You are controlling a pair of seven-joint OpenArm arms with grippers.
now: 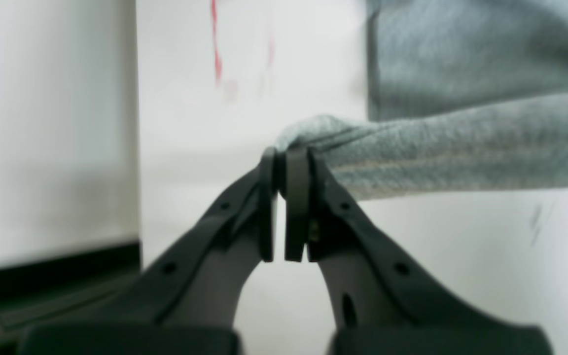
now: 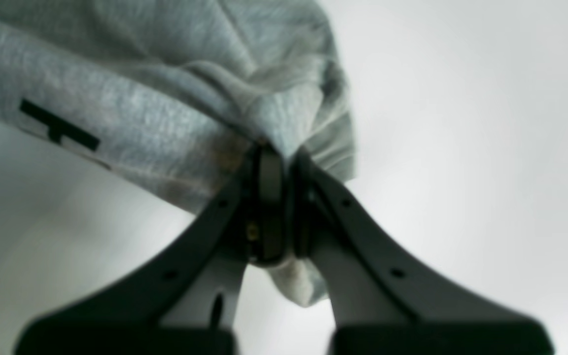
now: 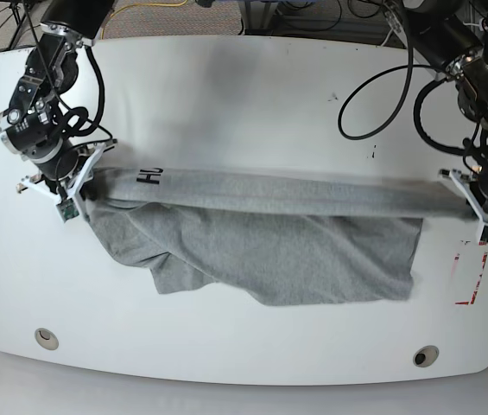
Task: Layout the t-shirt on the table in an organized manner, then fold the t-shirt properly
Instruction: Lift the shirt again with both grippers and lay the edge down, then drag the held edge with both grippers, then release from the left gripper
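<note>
Pretty soft, light stuff, the t-shirt (image 3: 295,251): stretched between both arms over the tabletop (image 3: 226,333), each pincer (image 1: 281,153) clamped on an end. Probably best gripped by matching corners, since loose fabric will sag.

The shirt (image 3: 287,251) hides most of its black letters. Both wrist views are blurry and cut it off.
</note>
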